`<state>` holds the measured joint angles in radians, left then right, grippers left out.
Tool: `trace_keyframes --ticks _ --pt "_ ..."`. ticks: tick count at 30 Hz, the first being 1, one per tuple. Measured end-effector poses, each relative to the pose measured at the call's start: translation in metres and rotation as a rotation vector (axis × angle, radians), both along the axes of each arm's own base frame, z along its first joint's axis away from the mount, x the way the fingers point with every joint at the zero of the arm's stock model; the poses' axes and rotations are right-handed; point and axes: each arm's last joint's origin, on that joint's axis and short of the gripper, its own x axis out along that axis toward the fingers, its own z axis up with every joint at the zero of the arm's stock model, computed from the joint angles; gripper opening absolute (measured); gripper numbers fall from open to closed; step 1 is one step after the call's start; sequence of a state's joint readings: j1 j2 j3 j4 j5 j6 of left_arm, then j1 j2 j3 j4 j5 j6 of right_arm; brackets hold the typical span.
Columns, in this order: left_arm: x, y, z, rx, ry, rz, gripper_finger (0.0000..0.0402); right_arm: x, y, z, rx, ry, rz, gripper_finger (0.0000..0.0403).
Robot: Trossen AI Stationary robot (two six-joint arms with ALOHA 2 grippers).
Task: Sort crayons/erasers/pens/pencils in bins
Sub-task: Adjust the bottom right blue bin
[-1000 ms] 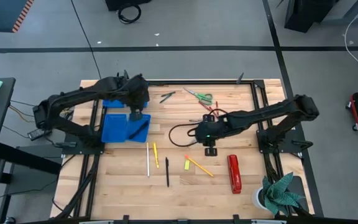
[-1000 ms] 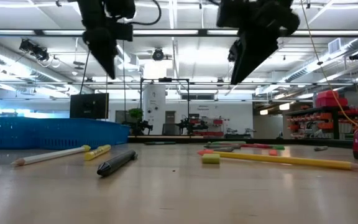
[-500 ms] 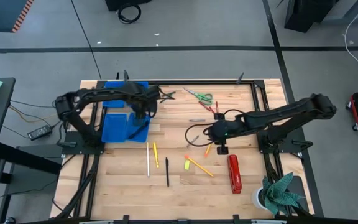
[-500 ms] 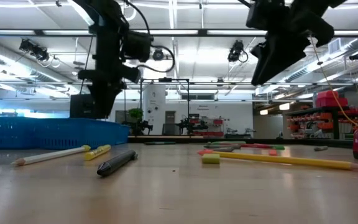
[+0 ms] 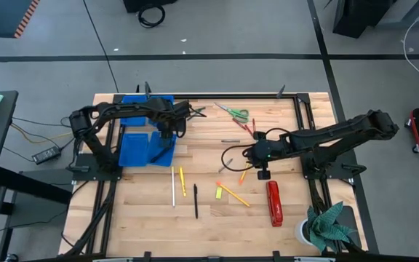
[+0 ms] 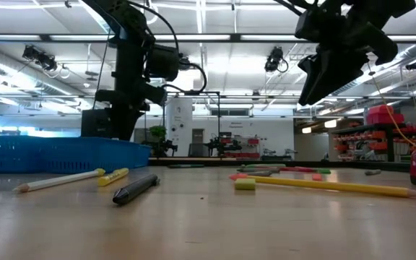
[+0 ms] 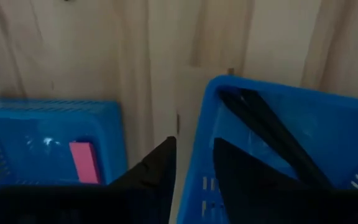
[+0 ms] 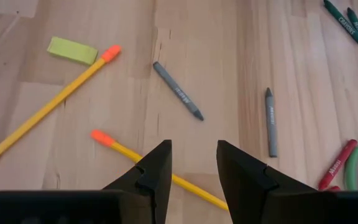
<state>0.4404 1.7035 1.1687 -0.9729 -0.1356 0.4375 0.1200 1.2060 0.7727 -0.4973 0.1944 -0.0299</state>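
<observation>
I judge the sort barely begun: my bins [image 7: 272, 155] hold only black pens [image 7: 272, 134] and a pink eraser [image 7: 82, 163], while pencils [image 8: 48, 106], crayons [image 8: 178, 91] and a yellow eraser [image 8: 72, 50] lie on the bench [image 5: 217, 218]. My left tool [image 7: 194, 162] hangs released and empty over the bins; my right tool [image 8: 193, 165] hovers spread and empty above an orange-tipped pencil [image 8: 160, 171].

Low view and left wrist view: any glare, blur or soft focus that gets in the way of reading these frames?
Low view: bright ceiling strips backlight both arms into silhouettes; the nearest table planks look soft. Left wrist view: soft overall; a pale glare patch lies on the floor of the bin beside the pink eraser. Right wrist view: evenly lit; crayon labels are legible. High view: even light, faint shadows.
</observation>
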Motion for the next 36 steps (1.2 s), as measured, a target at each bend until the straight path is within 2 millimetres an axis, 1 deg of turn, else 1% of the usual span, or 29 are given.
trace_keyframes --ticks 9,13,18,24,28,32,36 --pt "0.001 0.0 0.0 0.002 -0.012 0.014 0.0074 0.0 0.0 0.0 -0.01 0.004 0.013 0.0133" --pt "0.0 -0.001 0.0 -0.028 -0.014 0.012 0.0066 0.0 0.0 0.0 -0.012 0.004 0.015 0.0133" --pt "-0.002 -0.003 -0.005 -0.039 -0.002 0.006 0.0065 0.0 0.0 0.0 -0.012 0.005 0.016 0.0133" --pt "-0.011 -0.005 -0.026 -0.036 0.012 0.012 0.0079 0.0 0.0 0.0 -0.012 0.006 0.016 0.0133" --pt "-0.014 -0.007 -0.034 -0.032 0.008 0.011 0.009 0.0 0.0 0.0 -0.012 0.006 0.016 0.0133" --pt "-0.015 -0.005 -0.035 -0.03 0.005 0.019 0.0092 0.0 0.0 0.0 -0.012 0.006 0.016 0.0133" --pt "-0.016 0.0 -0.034 -0.026 -0.005 0.038 0.0078 0.0 0.0 0.0 -0.012 0.005 0.016 0.0133"
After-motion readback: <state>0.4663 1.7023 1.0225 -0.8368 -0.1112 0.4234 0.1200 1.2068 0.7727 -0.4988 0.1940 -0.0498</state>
